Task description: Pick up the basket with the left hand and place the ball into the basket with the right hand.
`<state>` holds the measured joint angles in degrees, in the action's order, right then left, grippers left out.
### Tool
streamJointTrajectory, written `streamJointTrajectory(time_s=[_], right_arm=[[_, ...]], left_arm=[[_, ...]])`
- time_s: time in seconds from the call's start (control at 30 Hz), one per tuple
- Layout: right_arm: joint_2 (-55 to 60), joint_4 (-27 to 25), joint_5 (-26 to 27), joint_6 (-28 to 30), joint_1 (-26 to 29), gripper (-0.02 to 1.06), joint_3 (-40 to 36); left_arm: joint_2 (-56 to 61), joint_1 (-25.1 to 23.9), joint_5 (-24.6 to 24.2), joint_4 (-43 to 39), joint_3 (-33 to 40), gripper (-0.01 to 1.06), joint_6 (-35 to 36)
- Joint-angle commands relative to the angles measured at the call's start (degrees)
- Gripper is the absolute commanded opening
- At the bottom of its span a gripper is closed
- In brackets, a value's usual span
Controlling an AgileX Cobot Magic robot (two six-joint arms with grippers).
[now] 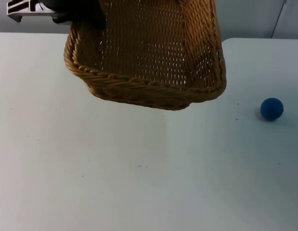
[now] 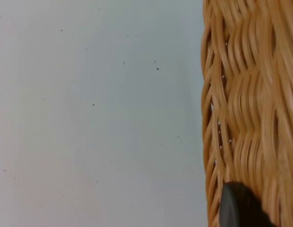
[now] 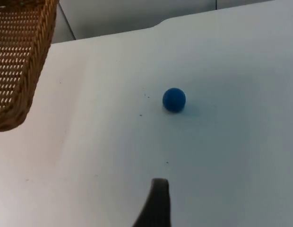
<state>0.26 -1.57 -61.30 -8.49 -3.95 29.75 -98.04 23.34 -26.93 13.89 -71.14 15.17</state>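
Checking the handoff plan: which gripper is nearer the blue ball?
Right. The right gripper looks onto the blue ball from nearby; the left gripper holds the basket raised, across the table.

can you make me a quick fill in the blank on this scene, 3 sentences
1. The left gripper holds the wicker basket lifted ____ the white table.
2. The ball resting on the table is ____ in colour.
3. The ball lies ____ the basket, not in it, with the right gripper some way short of it.

Missing words: above; blue; outside
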Motion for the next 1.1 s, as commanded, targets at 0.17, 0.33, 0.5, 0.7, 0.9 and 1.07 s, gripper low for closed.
streamJointTrajectory(time_s=[0.17, 0.33, 0.5, 0.7, 0.9, 1.07], right_arm=[[5.8, 2.5, -2.2, -1.2, 0.0, 0.75, 2.7], [24.0, 8.8, 7.1, 1.4, 0.0, 0.75, 9.5], [38.7, 12.0, 19.6, -1.2, 0.0, 0.75, 13.7], [55.3, 12.2, 28.3, -0.7, 0.0, 0.75, 16.7], [71.7, 11.3, 35.1, -1.6, 0.0, 0.75, 21.5], [82.6, 9.9, 37.2, -0.4, 0.0, 0.75, 26.6]], left_arm=[[0.0, -0.4, 1.8, -1.4, -0.1, 0.0, 1.9], [-1.2, -0.4, 1.9, -2.1, -0.1, 0.0, 1.7], [-1.2, -0.4, 2.8, -2.3, -0.1, 0.0, 1.7], [-1.3, -0.4, 2.8, -2.3, -0.1, 0.0, 1.9], [-1.5, -0.4, 2.9, -2.3, -0.1, 0.0, 1.9], [-2.1, -0.4, 3.3, -2.3, -0.1, 0.0, 1.9]])
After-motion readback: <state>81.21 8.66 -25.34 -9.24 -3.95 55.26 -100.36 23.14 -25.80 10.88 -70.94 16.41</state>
